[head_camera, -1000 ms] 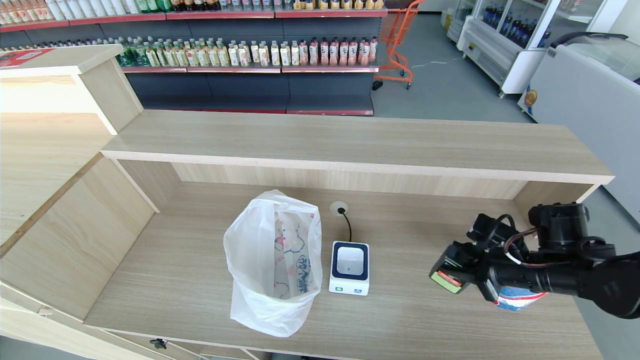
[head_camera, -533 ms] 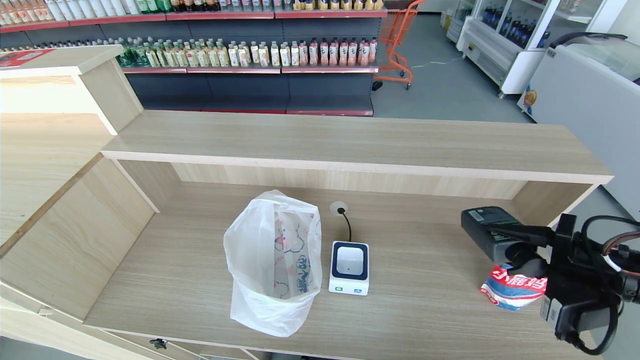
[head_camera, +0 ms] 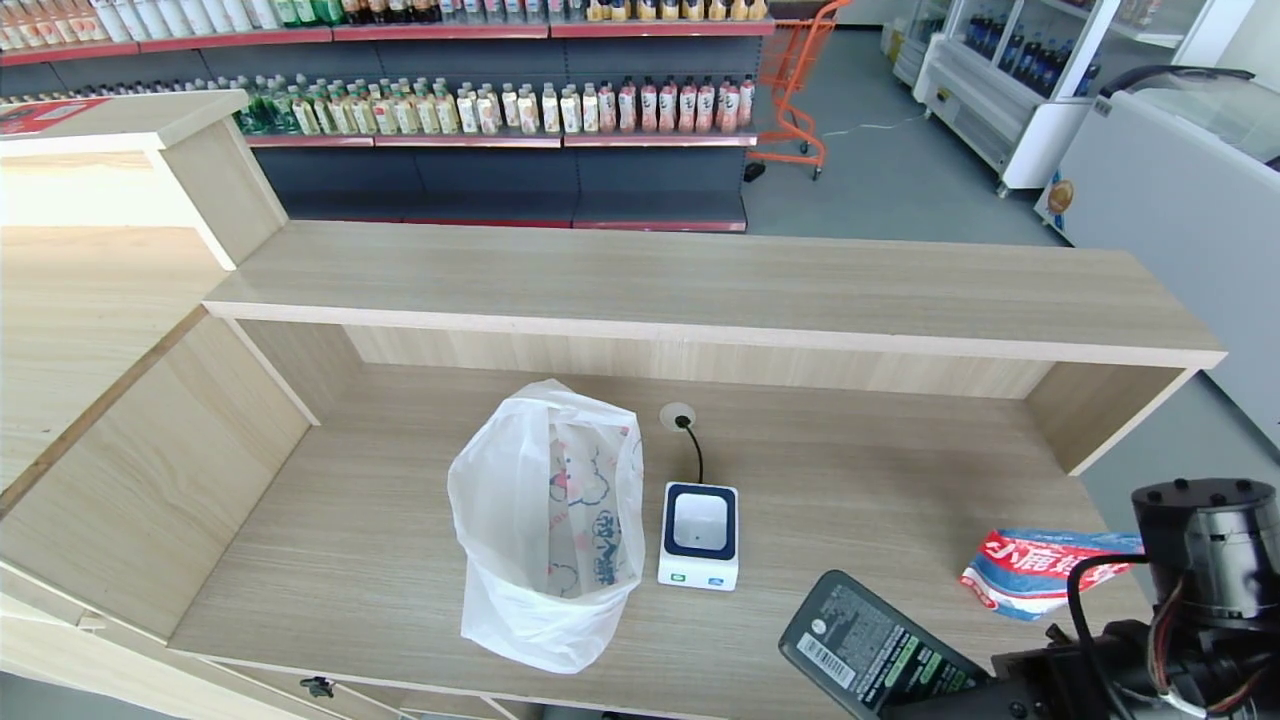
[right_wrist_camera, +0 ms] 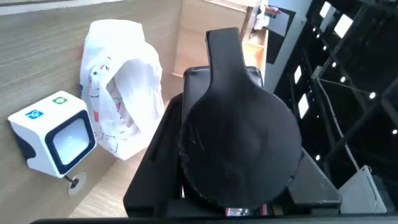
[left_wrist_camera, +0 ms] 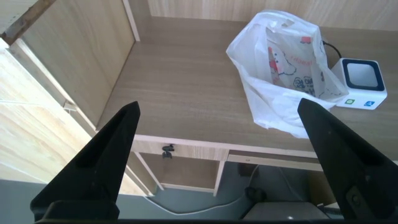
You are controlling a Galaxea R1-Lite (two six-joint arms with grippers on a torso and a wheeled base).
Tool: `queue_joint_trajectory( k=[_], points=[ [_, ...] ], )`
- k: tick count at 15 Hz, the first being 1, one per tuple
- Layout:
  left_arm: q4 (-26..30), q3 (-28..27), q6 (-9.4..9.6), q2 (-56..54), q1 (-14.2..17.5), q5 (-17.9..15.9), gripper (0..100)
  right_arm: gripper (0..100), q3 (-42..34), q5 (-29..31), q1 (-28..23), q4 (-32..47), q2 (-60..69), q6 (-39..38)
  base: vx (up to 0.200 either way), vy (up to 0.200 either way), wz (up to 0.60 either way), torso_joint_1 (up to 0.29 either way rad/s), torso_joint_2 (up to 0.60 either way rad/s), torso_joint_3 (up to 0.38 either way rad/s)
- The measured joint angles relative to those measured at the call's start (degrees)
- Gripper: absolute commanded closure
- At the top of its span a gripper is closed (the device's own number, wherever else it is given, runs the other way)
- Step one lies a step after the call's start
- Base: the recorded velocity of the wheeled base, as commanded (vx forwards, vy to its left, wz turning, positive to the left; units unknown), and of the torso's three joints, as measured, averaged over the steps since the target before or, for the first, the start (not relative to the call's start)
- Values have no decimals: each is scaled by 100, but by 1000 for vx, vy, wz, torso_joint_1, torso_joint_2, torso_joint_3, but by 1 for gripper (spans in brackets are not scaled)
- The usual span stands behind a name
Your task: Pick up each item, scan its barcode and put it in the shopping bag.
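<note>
Right fingers: pinching a dark packet, in front and right of the scanner.
Left fingers: spread wide apart.
Shopping bag: just left of scanner.

Dark packet's edge behind right tool

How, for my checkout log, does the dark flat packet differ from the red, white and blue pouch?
The dark flat packet is held in the right tool, off the wooden counter; the red, white and blue pouch lies on it near its right end. The packet is dark with a white barcode label, the pouch brightly coloured. The packet looks flat, the pouch puffy. Both are outside the white plastic shopping bag.
</note>
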State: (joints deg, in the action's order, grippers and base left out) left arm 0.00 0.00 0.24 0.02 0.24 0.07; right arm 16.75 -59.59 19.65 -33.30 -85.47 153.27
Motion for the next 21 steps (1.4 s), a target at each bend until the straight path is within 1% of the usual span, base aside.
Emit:
queue_joint_trajectory(
  k=[2, 5, 7, 19, 21],
  points=[
    [0, 0, 2, 0, -2, 0, 0, 100, 55, -290, 50, -132, -127, 151, 0, 0, 0, 0, 0, 0],
    [0, 0, 0, 0, 2, -2, 0, 100, 224, -405, 380, -156, -268, 184, 0, 0, 0, 0, 0, 0],
    [0, 0, 0, 0, 0, 0, 0, 100, 297, -453, 482, -189, -315, 197, 0, 0, 0, 0, 0, 0],
    [0, 0, 2, 0, 2, 0, 0, 100, 328, -455, 521, -202, -417, 193, 0, 0, 0, 0, 0, 0],
    [0, 0, 2, 0, 0, 0, 0, 100, 301, -453, 466, -187, -394, 127, 0, 0, 0, 0, 0, 0]
  ],
)
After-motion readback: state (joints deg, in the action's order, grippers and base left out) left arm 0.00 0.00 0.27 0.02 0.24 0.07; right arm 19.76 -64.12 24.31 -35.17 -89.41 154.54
